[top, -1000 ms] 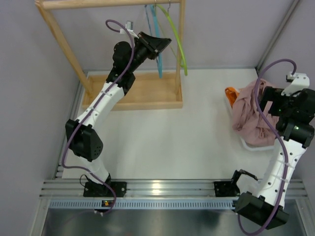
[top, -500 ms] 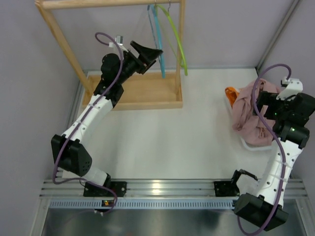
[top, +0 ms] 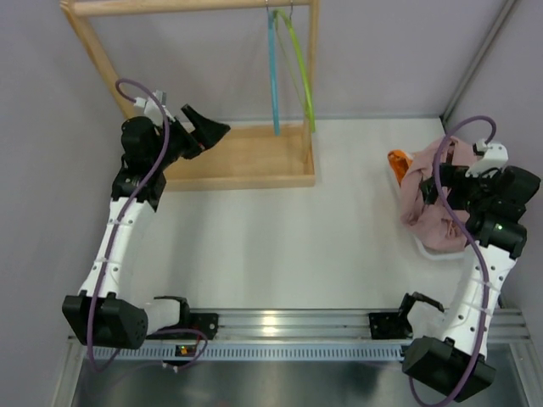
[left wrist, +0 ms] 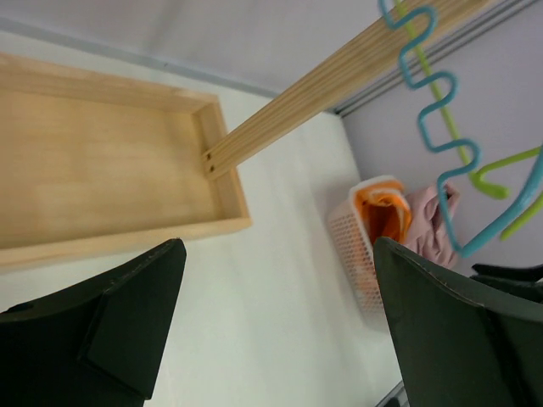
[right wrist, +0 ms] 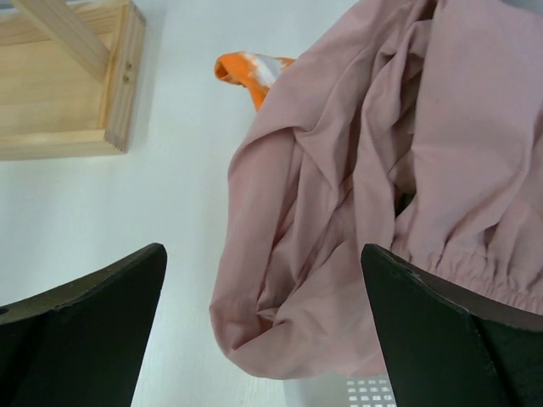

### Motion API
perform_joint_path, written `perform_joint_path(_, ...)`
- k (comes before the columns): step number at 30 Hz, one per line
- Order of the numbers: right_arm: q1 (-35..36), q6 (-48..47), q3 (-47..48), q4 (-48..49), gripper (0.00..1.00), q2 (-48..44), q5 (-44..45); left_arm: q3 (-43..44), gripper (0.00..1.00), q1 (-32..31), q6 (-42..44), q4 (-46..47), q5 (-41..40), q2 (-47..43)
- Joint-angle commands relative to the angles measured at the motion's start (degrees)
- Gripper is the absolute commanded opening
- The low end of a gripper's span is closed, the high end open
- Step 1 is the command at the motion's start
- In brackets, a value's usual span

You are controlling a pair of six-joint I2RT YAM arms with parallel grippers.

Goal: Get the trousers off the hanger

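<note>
From above, we see the pink trousers point(top: 428, 212) heaped at the right side of the white desk point(top: 280, 246), with a corner of the orange trousers point(top: 397, 161) poking out at the far-left edge of the heap. Only the left wrist view shows plainly that they sit in a white perforated basket point(left wrist: 352, 246). From above, little more than its near rim shows, and the right wrist view catches just a dotted scrap of it beneath the cloth. That close view gives us the pink fabric as soft, matte and deeply folded, with a gathered waistband, and the orange cloth blotched with white. The blue hanger point(top: 274, 76) and the green hanger point(top: 301, 76) hang bare from the wooden rack point(top: 229, 170); the wrist view shows the blue one's wavy edge. The left claw point(top: 208, 129) hangs over the rack's tray, fingers spread and empty. The right claw point(right wrist: 263, 254) gapes above the pink cloth, gripping nothing.
</note>
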Motion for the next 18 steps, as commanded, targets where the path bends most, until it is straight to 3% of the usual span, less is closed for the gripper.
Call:
perform_joint_path(1, 2.5, 3.9, -0.7, 4.7, 0.99, -0.2, -4.4, 1.5, 0.99, 4.1, 14.4, -15.5, 6.0, -0.3)
perform_joint_path(5, 10.9, 6.5, -3.1, 8.1, 0.99, 0.3, -0.1, 4.5, 0.99, 11.7, 24.8, -31.3, 13.4, 2.5)
perform_joint_path(9, 21.6, 9.7, -3.6, 10.1, 0.99, 1.6, 1.9, 7.9, 0.98, 14.0, 31.0, -42.7, 8.9, 5.1)
perform_joint_path(18, 30.2, 7.5, -6.2, 9.4, 0.99, 2.5, 3.4, -0.6, 0.99, 15.2, 37.2, -45.4, 3.2, -2.7)
